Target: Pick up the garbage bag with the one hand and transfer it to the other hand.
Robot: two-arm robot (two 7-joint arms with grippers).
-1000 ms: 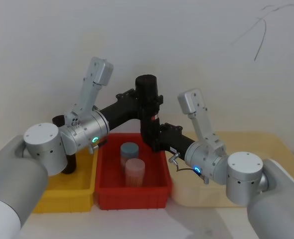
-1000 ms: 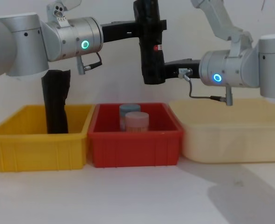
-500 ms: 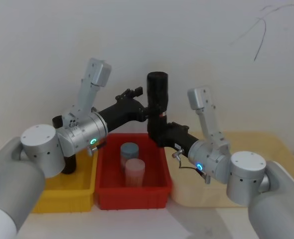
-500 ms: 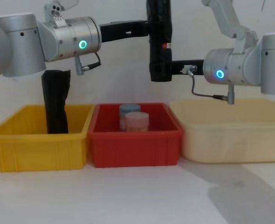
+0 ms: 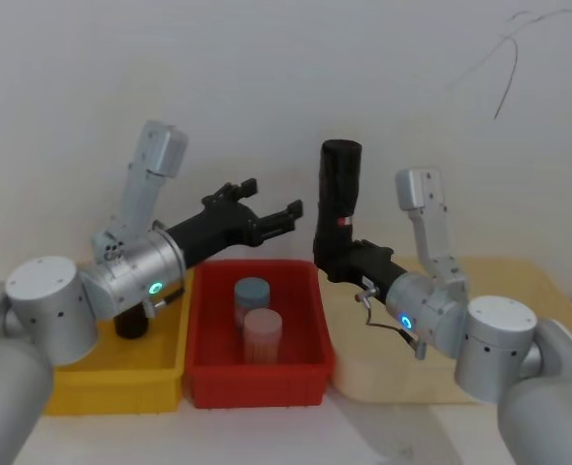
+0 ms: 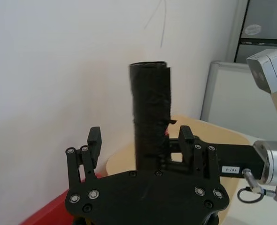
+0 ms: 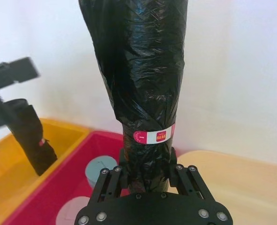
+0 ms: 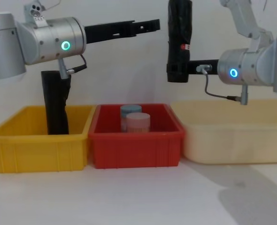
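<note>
Gap between left gripper (image 5: pixel 271 198) and garbage bag (image 5: pixel 339 194), red bin (image 5: pixel 257 383) below, wall (image 5: pixel 267 77) seemingly close behind

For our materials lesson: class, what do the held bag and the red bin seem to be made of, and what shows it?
The bag, in the right gripper: thin black plastic film, glossy; it crinkles and glints. The red bin: likely rigid moulded plastic, smooth, even colour, lipped rim. The left gripper hangs open beside.
</note>
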